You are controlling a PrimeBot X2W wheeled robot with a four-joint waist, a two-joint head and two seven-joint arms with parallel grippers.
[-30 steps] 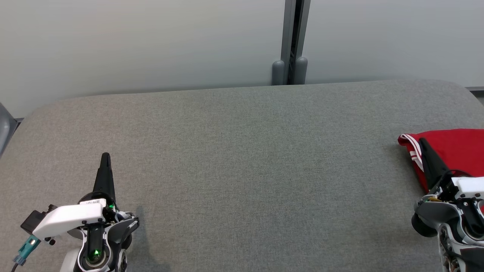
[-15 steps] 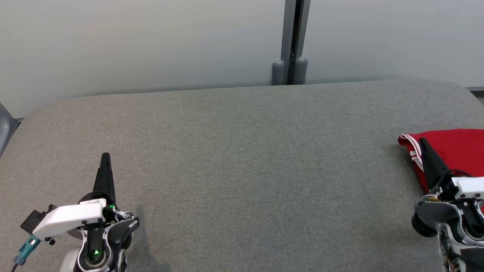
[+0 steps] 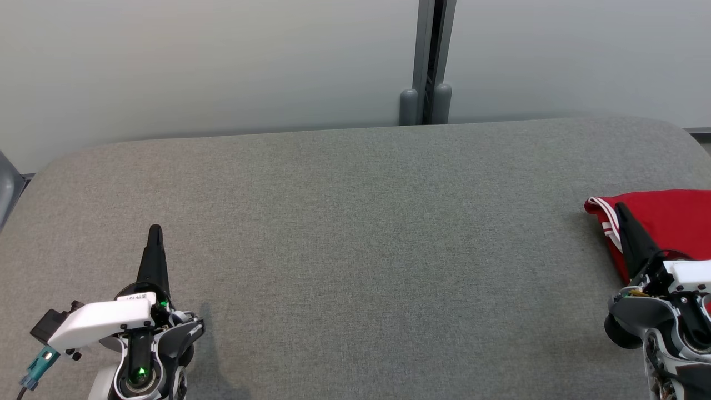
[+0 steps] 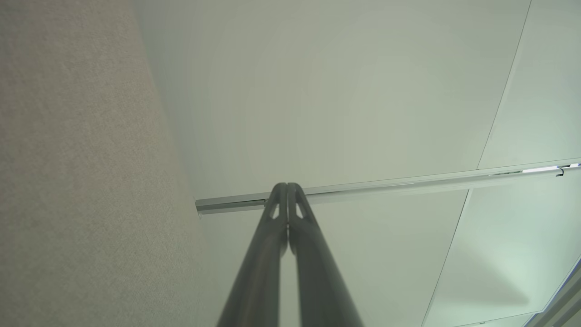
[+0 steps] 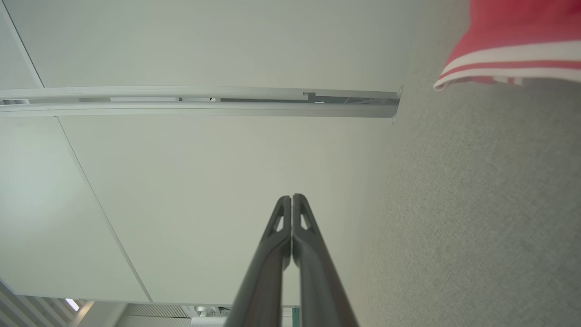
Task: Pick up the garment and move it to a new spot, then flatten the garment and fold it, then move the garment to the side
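Two end effectors, both shut tight with nothing in either one. Left end effector [image 3: 155,230] hangs over the near left part of the grey fabric counter [image 3: 355,250], long dark fingers pointing away toward the pale wall [image 3: 222,55]. Its own wrist view shows the tips pressed together, no gap and nothing between them, with counter fabric off to one side. Right end effector [image 3: 619,208] is at the near right, fingers angled up and slightly inward; its wrist view shows the same closed pair, tips meeting, holding nothing. Red garment [image 3: 666,216] lies folded at the far right edge of the counter, partly cut off by the frame, with white stripes [image 3: 608,219] along the edge that faces the middle. From the head view the right fingers overlap that striped edge (cannot tell if they touch the cloth or just hover above it). In the right wrist view the garment [image 5: 513,27] sits up in the corner, apart from the fingertips. Middle of the counter is bare fabric. Grey metal post [image 3: 430,61] runs up the wall behind the counter's far edge.
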